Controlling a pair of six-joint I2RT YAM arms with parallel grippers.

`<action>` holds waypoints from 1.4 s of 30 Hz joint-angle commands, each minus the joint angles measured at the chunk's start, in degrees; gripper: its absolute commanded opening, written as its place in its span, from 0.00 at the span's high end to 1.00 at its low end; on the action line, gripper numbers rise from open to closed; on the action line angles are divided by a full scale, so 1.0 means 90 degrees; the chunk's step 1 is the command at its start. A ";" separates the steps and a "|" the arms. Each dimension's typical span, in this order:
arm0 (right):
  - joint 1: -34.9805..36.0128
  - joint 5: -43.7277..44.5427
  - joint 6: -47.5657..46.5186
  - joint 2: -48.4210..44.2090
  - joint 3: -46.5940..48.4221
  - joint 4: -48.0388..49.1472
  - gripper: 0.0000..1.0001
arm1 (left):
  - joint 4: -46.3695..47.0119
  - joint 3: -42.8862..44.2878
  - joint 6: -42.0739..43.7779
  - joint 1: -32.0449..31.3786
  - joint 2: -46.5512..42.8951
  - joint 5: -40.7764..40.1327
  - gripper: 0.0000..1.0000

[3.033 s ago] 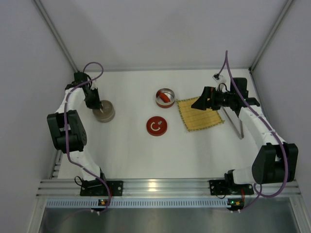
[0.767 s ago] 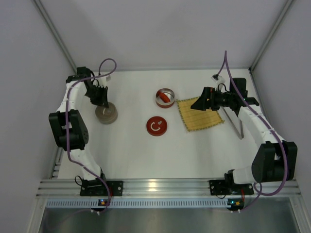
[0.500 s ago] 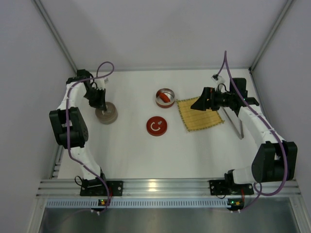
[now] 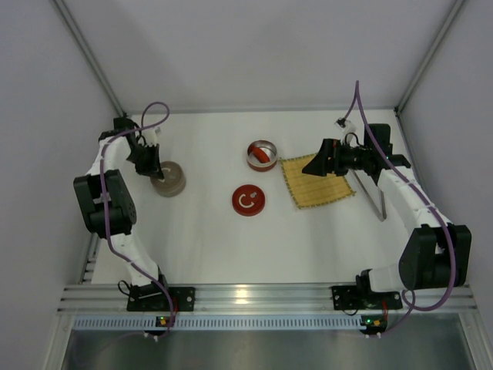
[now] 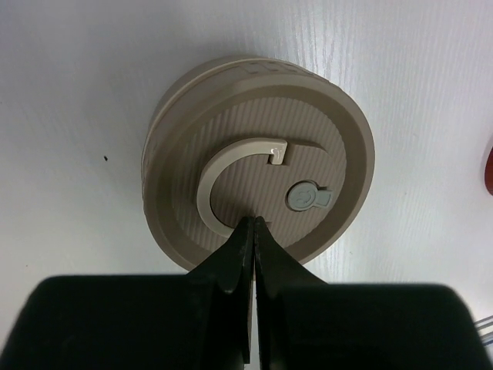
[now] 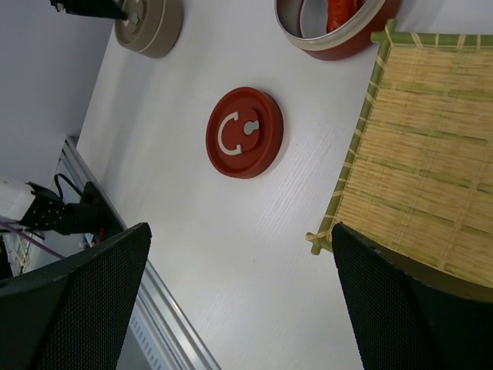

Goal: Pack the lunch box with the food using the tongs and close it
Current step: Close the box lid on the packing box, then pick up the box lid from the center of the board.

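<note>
Silver tongs [image 4: 379, 206] lie at the right of the frame, long axis running near to far, just beside the mat [image 4: 317, 185] and under the right arm. The right gripper [image 4: 315, 163], spread wide and empty, hovers over the mat and is by far the nearer one. Far left, the clenched left gripper [image 5: 253, 223] touches the beige tin [image 4: 171, 183]. The sausage [image 4: 263, 154] sits in the red tin [image 4: 262, 167].
</note>
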 commanded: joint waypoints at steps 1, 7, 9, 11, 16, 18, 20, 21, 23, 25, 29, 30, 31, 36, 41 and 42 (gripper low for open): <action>-0.0046 -0.0174 -0.0176 -0.0006 0.0172 0.0023 0.01 | 0.0545 -0.0188 -0.0132 0.0148 -0.0010 0.0103 0.99; -0.0046 -0.0203 -0.0196 -0.0016 0.0143 0.0023 0.01 | 0.0525 -0.0227 -0.0074 0.0138 -0.0330 0.0717 0.94; -0.0046 -0.0193 -0.0196 -0.0016 0.0123 0.0062 0.01 | 0.0574 -0.0266 0.0063 -0.0046 -0.0797 0.0973 0.90; -0.0036 -0.0164 -0.0215 -0.0006 0.0104 0.0082 0.00 | 0.0671 -0.0373 0.0209 -0.0455 -0.1170 0.0886 0.81; -0.0036 -0.0096 -0.0332 0.0033 -0.0004 0.0111 0.01 | 0.0711 -0.0579 0.0318 -0.1734 -0.1982 0.0476 0.54; -0.0026 -0.0047 -0.0342 0.0092 -0.0052 0.0131 0.01 | 0.0662 -0.0686 0.0084 -0.2301 -0.2031 0.0330 0.52; 0.0100 0.0040 -0.0391 0.0150 -0.0101 0.0131 0.01 | 0.0652 -0.0774 -0.0276 -0.2605 -0.1896 0.0338 0.52; 0.0159 0.0090 -0.0430 0.0228 -0.0111 0.0121 0.02 | 0.0710 -0.0900 -0.0414 -0.2867 -0.1846 0.0367 0.53; 0.0403 0.0303 -0.0557 0.0316 -0.0101 0.0111 0.04 | 0.0789 -0.1037 -0.0766 -0.3258 -0.1729 0.0416 0.54; 0.0656 0.0412 -0.0605 0.0453 -0.0111 0.0160 0.09 | 0.1100 -0.1340 -0.0971 -0.3533 -0.1660 0.0319 0.55; 0.1018 0.0841 -0.0577 0.0697 -0.0208 0.0549 0.10 | 0.1579 -0.1672 -0.1867 -0.3797 -0.1397 0.0329 0.57; 0.1087 0.0910 -0.0547 0.0784 -0.0247 0.0638 0.10 | 0.1628 -0.1682 -0.2015 -0.3797 -0.1203 0.0290 0.58; 0.1213 0.0959 -0.0499 0.0834 -0.0248 0.0706 0.10 | 0.1668 -0.1663 -0.2171 -0.3797 -0.1104 0.0232 0.61; 0.1497 0.1320 -0.0323 0.1029 -0.0316 0.1106 0.10 | 0.1775 -0.1575 -0.2543 -0.3817 -0.0840 -0.0393 0.61; 0.1556 0.1408 -0.0196 0.1166 -0.0316 0.1254 0.10 | 0.1580 -0.1233 -0.2866 -0.4022 -0.0479 -0.0960 0.64; 0.1556 0.1418 -0.0196 0.1205 -0.0326 0.1254 0.10 | 0.1648 -0.1253 -0.2885 -0.4041 -0.0478 -0.0951 0.64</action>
